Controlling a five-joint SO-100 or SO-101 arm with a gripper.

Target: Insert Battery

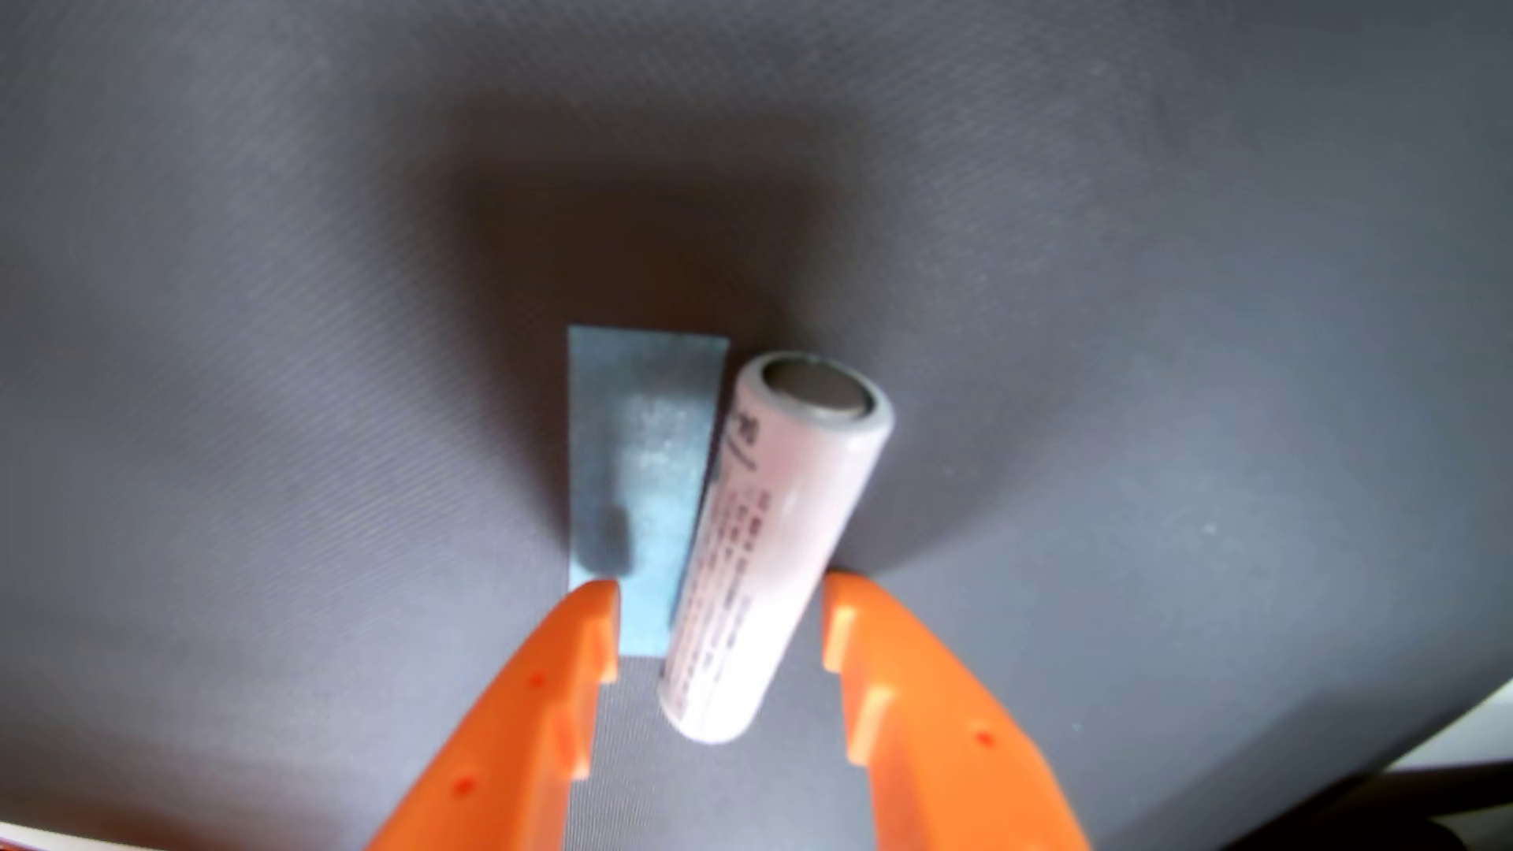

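A pale pink cylindrical battery (770, 548) with small print on its side lies on the dark grey mat (246, 327) in the wrist view, its flat metal end pointing toward the camera. It rests partly over the right edge of a light blue rectangular strip (634, 458) stuck flat on the mat. My orange gripper (720, 585) enters from the bottom edge and is open, one finger on each side of the battery's lower half. Neither finger (589, 630) visibly touches the battery. No holder or slot for the battery shows.
The textured grey mat fills nearly the whole view. Its edge runs along the lower right corner, where a white surface (1474, 728) and a dark object show beyond it. A pale sliver shows at the bottom left corner.
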